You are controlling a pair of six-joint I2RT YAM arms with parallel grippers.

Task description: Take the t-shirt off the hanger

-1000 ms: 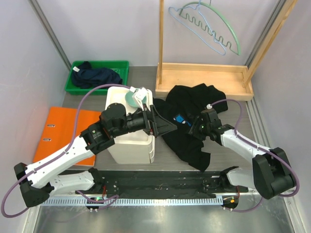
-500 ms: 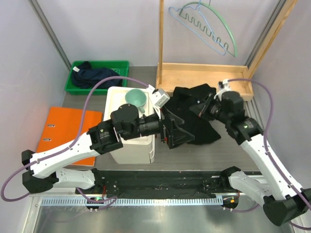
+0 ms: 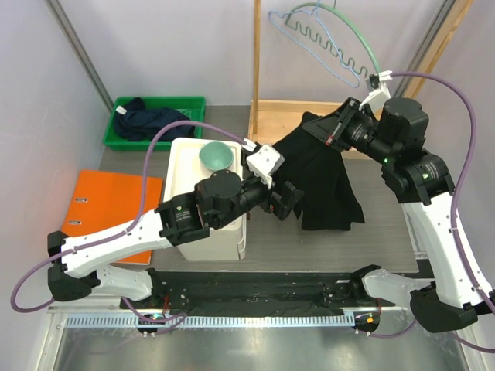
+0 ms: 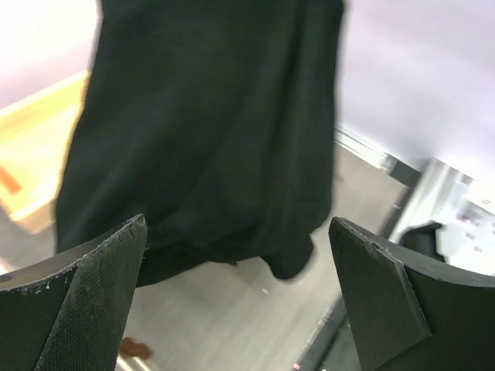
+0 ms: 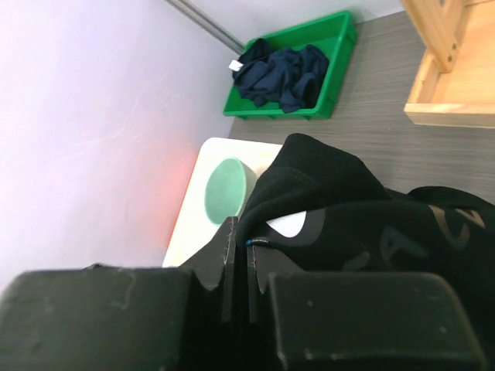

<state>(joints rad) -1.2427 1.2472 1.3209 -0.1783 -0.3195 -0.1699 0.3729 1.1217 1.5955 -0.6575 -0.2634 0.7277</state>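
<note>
Hanging from the right claw (image 3: 334, 132), which is clamped on its fabric, the black cotton t-shirt (image 3: 328, 184) looks clear of the green and blue hangers (image 3: 340, 62); left claw (image 3: 289, 201) gapes wide nearby, only set-down left

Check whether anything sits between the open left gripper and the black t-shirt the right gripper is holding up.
Nothing visible does. In the left wrist view the t-shirt hangs straight ahead of the left gripper, whose jaws stand open, with nothing in the gap. The right gripper pinches its top.
</note>
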